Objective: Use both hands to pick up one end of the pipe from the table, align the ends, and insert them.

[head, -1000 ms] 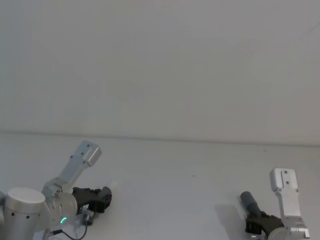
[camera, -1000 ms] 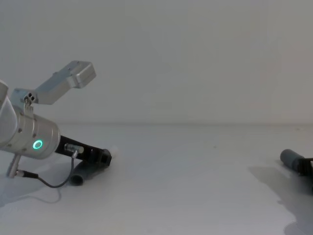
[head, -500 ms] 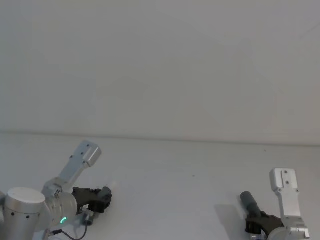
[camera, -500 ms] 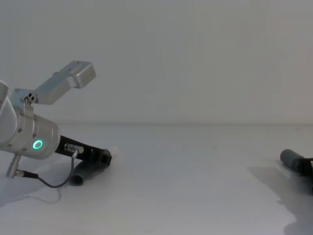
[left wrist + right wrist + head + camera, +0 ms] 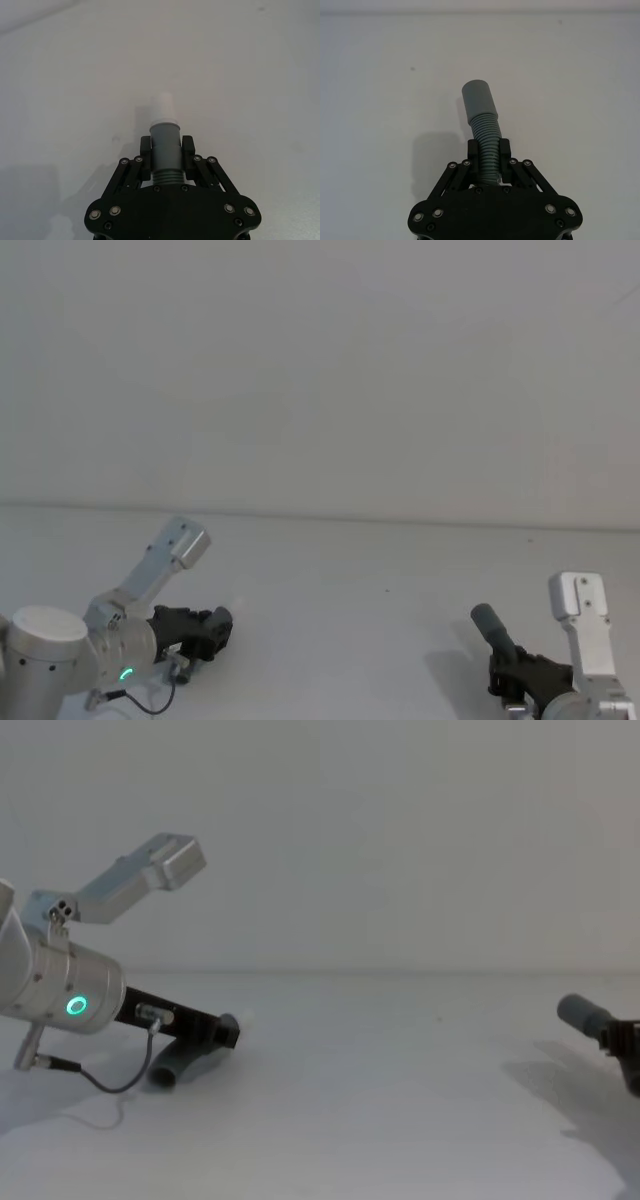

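Over the table [image 5: 330, 570], the left gripper [image 5: 165, 150] clamps the white-tipped cuff [image 5: 165, 136], the right gripper [image 5: 489, 152] the ribbed hose [image 5: 486, 134] behind its socket cuff [image 5: 477, 102]

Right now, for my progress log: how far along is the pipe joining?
Done: the left gripper is shut on the white-tipped piece at its cuff, the right gripper on the socket piece at its ribs. In hand: ends held far apart. Left: aligning and inserting them.

Soft, even light; faint grey shadows.
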Controlling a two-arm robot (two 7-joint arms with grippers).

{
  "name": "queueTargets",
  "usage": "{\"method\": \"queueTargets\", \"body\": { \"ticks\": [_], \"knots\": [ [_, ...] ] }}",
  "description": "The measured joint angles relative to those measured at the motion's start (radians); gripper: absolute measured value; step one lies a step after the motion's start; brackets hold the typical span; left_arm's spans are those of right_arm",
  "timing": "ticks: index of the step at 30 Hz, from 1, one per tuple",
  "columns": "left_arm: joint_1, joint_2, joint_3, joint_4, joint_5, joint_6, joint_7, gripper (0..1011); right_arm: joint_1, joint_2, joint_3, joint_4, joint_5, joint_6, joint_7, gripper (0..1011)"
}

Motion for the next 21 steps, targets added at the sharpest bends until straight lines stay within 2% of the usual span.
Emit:
{"method": "queueTargets", "body": {
  "ticks": [8, 21],
  "knots": [
    [-0.028, 0.03, 0.031, 0.003, 0.019, -0.084, -0.081, 327, -0.026, 0.042, 0.004, -0.027, 0.021, -0.095, 0.096, 215],
    [-0.063, 0.092, 0.073, -0.014, 0.026, -0.232, -0.234, 327, -0.062, 0.142, 0.004, -0.056, 0.071, -0.248, 0.298, 215]
  ]
}}
